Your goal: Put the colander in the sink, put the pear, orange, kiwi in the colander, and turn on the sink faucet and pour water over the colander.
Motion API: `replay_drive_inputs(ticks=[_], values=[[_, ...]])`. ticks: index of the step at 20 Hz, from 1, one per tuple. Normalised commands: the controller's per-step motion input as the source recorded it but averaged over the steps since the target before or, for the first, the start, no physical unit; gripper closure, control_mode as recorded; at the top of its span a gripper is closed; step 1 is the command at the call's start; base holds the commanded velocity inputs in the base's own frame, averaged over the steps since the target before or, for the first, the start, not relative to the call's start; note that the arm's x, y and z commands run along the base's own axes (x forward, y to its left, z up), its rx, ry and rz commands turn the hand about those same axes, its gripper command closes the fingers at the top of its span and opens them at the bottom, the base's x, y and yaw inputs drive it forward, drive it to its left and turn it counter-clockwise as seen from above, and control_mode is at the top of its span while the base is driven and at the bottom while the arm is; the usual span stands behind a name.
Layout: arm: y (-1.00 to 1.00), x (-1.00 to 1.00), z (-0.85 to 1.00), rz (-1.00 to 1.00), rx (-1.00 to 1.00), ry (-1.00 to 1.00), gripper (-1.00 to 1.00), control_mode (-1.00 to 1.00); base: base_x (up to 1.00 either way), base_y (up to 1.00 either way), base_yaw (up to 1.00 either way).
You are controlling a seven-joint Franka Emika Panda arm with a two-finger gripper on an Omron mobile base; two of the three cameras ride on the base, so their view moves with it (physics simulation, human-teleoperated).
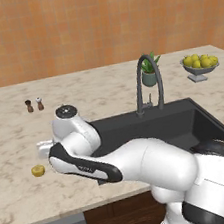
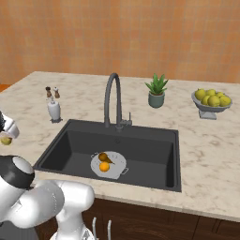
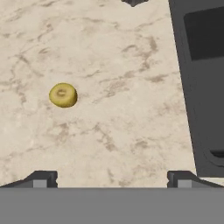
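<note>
there, round flattened kiwi (image 3: pixel 63 95) on veined marble counter (image 3: pixel 122 65).

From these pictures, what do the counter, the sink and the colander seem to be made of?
The counter looks like polished marble or a stone imitation: beige with brown veins. The sink looks like matte dark grey composite or coated metal, since it shows no shine. The colander looks like pale silvery metal, though plastic is possible; it holds the pear and the orange.

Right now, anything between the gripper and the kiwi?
No. In the hand view, bare marble counter lies between the open gripper and the kiwi.
</note>
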Motion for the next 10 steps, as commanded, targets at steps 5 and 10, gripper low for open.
replay_drive_inputs(ticks=[5,10], values=[[0.54,0.17,-0.25,0.00,-0.12,0.07,-1.00,-1.00,0.00,0.00,0.00],[0.20,0.39,-0.44,0.03,-0.04,0.15,-1.00,-1.00,0.00,0.00,0.00]])
